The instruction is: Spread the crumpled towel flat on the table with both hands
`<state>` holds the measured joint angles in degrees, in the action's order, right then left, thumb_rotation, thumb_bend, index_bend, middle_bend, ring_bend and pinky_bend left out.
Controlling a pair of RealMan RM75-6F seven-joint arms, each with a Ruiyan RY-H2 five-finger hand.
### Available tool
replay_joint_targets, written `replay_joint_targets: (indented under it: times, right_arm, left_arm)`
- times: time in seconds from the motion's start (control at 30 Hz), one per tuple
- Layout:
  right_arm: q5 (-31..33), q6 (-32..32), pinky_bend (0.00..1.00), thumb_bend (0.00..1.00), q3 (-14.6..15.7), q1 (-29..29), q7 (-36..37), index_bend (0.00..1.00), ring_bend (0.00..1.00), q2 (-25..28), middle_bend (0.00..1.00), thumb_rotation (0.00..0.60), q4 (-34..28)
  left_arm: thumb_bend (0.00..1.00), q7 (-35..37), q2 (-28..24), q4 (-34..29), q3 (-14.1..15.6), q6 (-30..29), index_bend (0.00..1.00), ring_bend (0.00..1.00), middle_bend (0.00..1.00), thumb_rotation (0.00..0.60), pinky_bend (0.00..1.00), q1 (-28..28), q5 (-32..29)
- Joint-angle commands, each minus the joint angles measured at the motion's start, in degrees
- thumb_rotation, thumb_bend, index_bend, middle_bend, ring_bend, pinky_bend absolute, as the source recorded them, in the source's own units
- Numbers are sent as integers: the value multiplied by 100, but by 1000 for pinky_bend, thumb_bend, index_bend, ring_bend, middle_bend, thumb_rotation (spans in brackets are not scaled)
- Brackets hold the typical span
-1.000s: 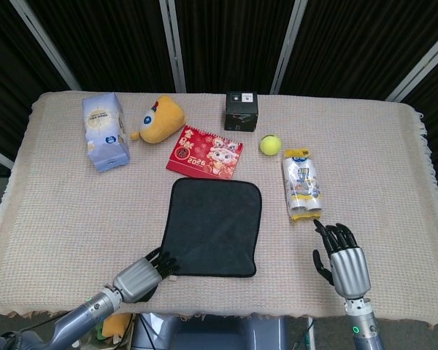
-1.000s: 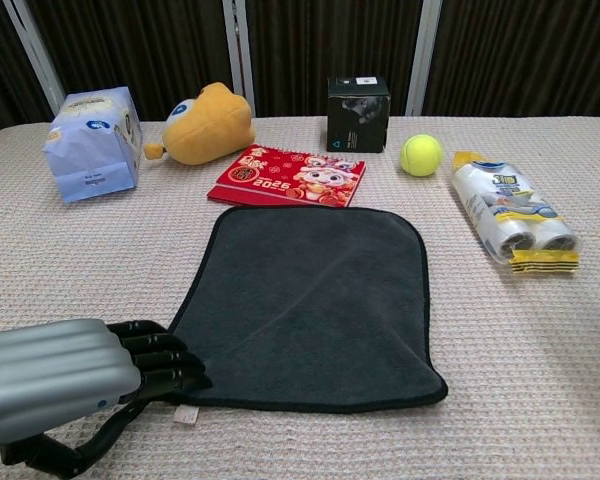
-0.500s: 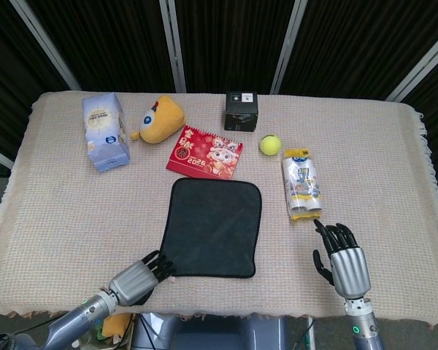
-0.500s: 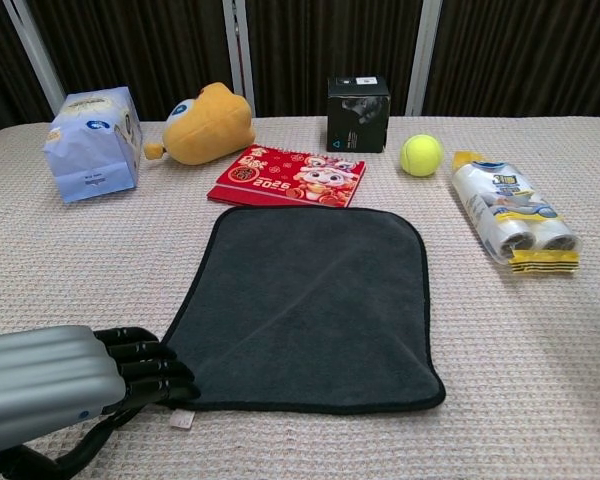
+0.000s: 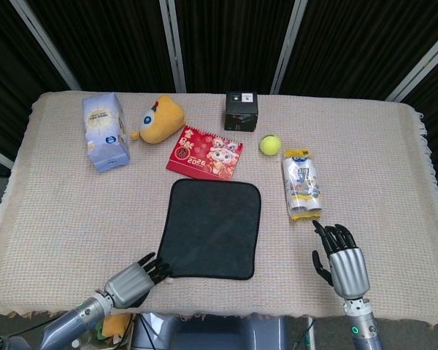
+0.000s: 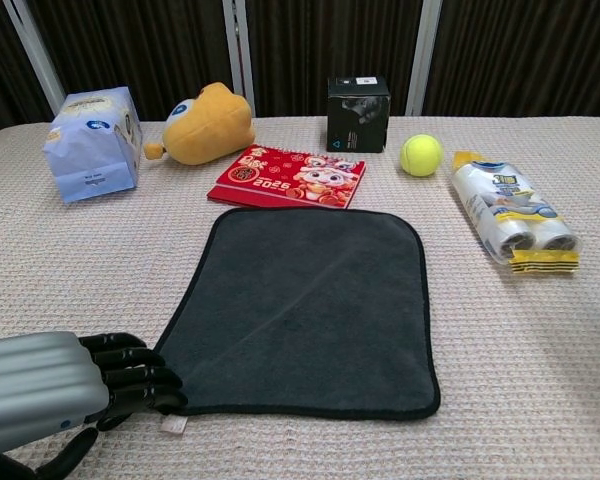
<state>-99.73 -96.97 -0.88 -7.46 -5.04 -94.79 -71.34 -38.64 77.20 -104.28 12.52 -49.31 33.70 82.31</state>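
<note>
left hand (image 6: 55, 385) drawn back toward tabletop (image 5: 58, 211) edge, fingers (image 6: 130, 372) pinching near corner of towel (image 6: 305, 305); towel flat. right hand (image 5: 341, 259) released, fingers spread.

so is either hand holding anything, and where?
Left hand grips the towel at its near-left corner. Right hand holds nothing.

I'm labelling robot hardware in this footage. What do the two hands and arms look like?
Both hands, left hand and right hand, have silver-grey metallic backs with ridged grooves and black segmented fingers. Grey cylindrical forearms; a small green light shows on the right arm's wrist. Thin black cables visible below the table edge.
</note>
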Motion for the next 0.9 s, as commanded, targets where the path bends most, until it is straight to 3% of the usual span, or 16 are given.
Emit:
replay_joint_targets:
  times: [0.03,0.17,0.27,0.43,0.53,0.63,0.73,0.9]
  right_arm:
    - [-2,8,216,530,1,-3,-8,118,268,1,343,600,-2]
    - [-14,10,216,529,15,3,-10,118,268,-9,343,600,8]
    - [-24,2,216,529,18,7,-27,118,265,-12,343,600,11]
    - [-5,25,216,530,10,7,-41,118,262,3,342,600,-29]
    - [-3,36,203,530,11,6,-56,118,256,-3,334,600,-10]
    - [-16,36,184,529,27,12,-65,118,245,-6,322,600,15]
    - [-12,52,172,530,33,14,-89,118,235,-8,309,600,30]
    - [-13,80,147,525,46,16,-150,104,213,4,286,600,41]
  left_arm:
    - [784,12,-28,-16,26,-20,62,0,49,600,0,-18,40]
    - [781,44,-58,-27,49,-55,61,0,47,600,0,-47,97]
    - [722,58,-61,-16,46,-100,58,0,42,600,0,-70,145]
    - [480,196,-64,-5,37,-179,44,0,20,600,0,-110,263]
    - [261,271,-86,-23,8,-299,25,0,4,600,0,-149,361]
    - [118,412,-106,-38,-40,-538,7,0,0,600,0,-237,509]
    - [55,534,-113,-49,-126,-889,0,0,0,600,0,-359,670]
    - [45,1065,-40,-28,-343,-1806,0,0,0,600,0,-743,914]
